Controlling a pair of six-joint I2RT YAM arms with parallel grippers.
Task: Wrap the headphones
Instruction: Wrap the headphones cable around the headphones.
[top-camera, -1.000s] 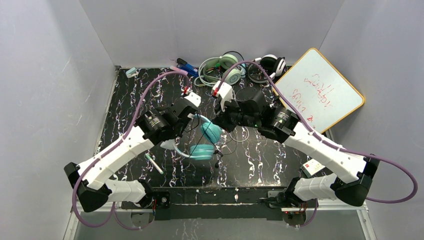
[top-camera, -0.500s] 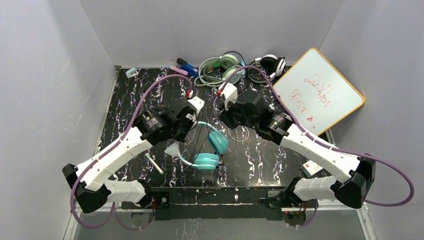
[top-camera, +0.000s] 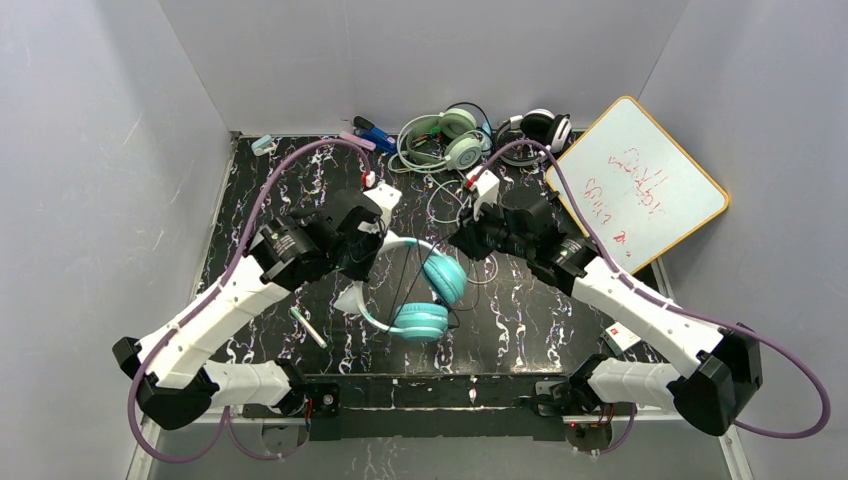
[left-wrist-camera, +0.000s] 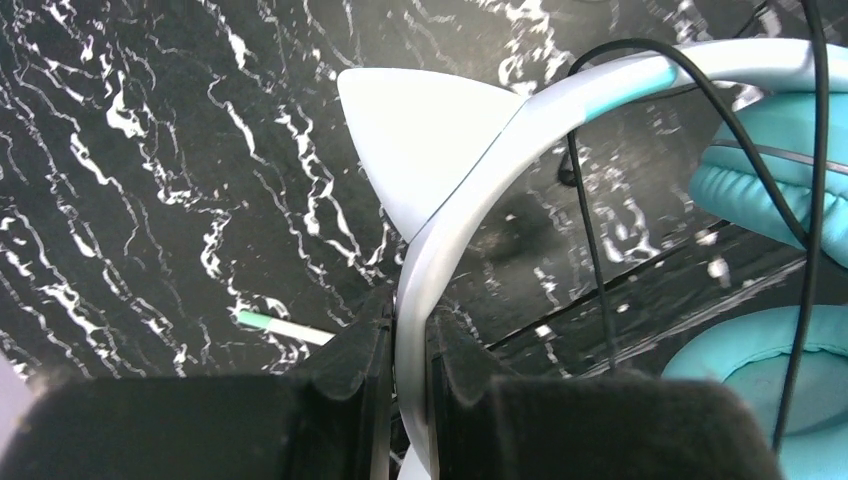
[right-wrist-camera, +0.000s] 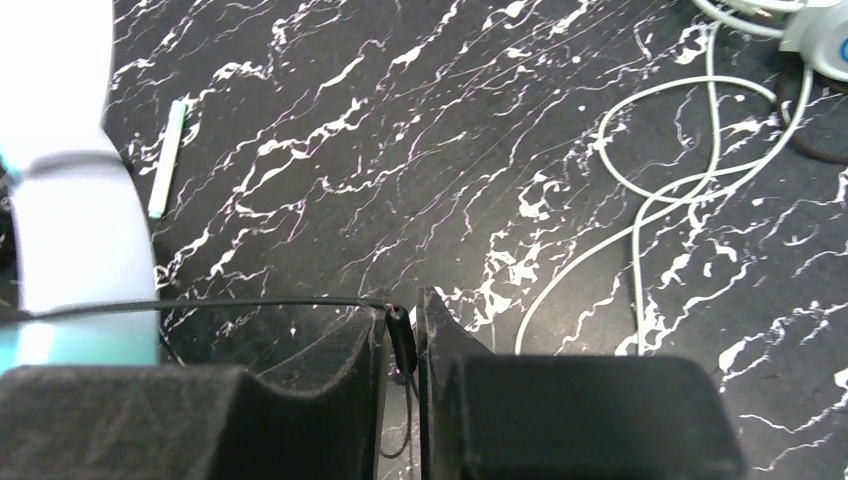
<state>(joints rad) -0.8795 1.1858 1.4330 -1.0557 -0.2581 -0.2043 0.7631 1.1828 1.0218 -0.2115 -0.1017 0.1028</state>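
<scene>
The teal headphones (top-camera: 430, 298) with the white cat-ear band (left-wrist-camera: 470, 180) hang over the mat's middle. My left gripper (top-camera: 371, 254) is shut on the band, which runs between its fingers (left-wrist-camera: 410, 335). The thin black cable (left-wrist-camera: 592, 240) loops across the band and cups (left-wrist-camera: 770, 150). My right gripper (top-camera: 463, 243) is opening around the cable's thick black end piece (right-wrist-camera: 402, 335); the cable (right-wrist-camera: 200, 303) runs taut leftward to the band (right-wrist-camera: 70, 150). The mint-green headset (top-camera: 442, 138) and the black-and-white headset (top-camera: 535, 132) lie at the back.
A pale cable (right-wrist-camera: 680, 190) loops on the mat from the mint-green headset. A whiteboard (top-camera: 640, 180) leans at the back right. A green-and-white pen (top-camera: 308, 327) lies at the front left. Blue markers (top-camera: 372, 135) lie at the back edge.
My right gripper has moved right and down, drawing the black cable out. The teal headphones have swung a little right, and my left gripper has moved a little with the band.
</scene>
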